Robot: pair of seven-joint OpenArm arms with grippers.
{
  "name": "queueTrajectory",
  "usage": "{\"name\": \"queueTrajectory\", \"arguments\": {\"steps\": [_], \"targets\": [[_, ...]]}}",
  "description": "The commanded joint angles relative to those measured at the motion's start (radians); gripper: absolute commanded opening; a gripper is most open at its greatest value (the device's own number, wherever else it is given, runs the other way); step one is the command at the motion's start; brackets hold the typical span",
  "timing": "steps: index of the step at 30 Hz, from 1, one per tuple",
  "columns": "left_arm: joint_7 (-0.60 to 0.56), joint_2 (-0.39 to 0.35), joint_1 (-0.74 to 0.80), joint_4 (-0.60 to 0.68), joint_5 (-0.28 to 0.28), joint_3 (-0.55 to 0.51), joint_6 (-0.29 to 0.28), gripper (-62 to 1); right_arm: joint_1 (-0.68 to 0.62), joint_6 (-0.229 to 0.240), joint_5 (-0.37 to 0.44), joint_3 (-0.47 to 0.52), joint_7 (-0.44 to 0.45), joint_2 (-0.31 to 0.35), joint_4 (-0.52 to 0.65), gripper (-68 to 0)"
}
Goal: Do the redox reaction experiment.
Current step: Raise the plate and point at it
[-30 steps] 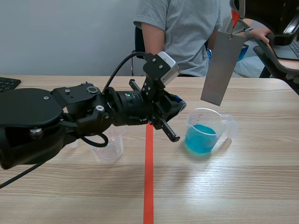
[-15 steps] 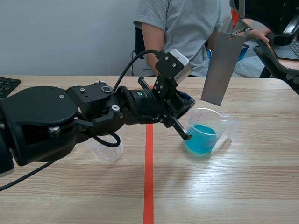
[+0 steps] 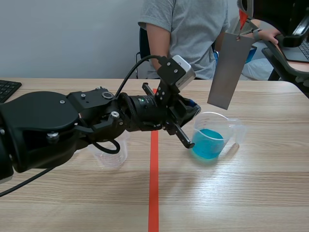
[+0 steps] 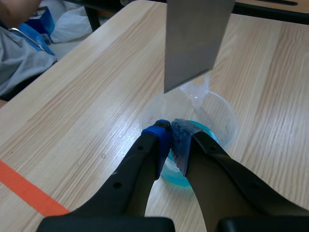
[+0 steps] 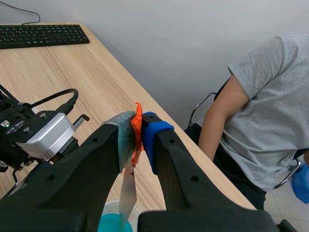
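1. Two black arms over a wooden desk [image 3: 251, 193]: left arm [image 3: 58, 128] low and reaching past the orange tape line [image 3: 153, 188], right arm raised at the far corner.
2. Left jaws: closed pad to pad, blue pad [image 4: 159, 137] against the grey dotted one, nothing between them. Tips right at the near wall of the beaker [image 4: 222, 123]; cannot tell whether touching it.
3. Beaker: clear plastic with a spout, upright on the desk just beside the tape line, blue liquid [image 3: 208, 142] in its lower part.
4. Right jaws: clamped tight on an orange-red tab [image 5: 137, 125], held high. Grey metal sheet [image 3: 229, 70] hanging from that tab, slightly tilted, its lower edge just above the beaker's rim and out of the liquid.
5. Second clear cup [image 3: 113, 154] on the desk, partly hidden behind the left arm, on the other side of the tape line from the beaker.
6. Person in a grey T-shirt [image 3: 193, 29] seated across the desk.
7. Black keyboard [image 5: 43, 35] on the desk, well apart from the beaker.
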Motion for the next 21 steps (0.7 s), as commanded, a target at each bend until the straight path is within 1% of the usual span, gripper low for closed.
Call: {"name": "queueTrajectory", "arguments": {"steps": [1,21], "targets": [[-0.018,0.005,-0.017,0.017,-0.006,-0.005,-0.002,-56.9,0.012,0.006,0.014,0.012,0.018,0.016,0.010,-66.0],[-0.017,-0.002,-0.016,0.013,-0.008,-0.005,-0.002,-56.9,0.012,0.006,0.014,0.012,0.018,0.016,0.010,-66.0]]}}
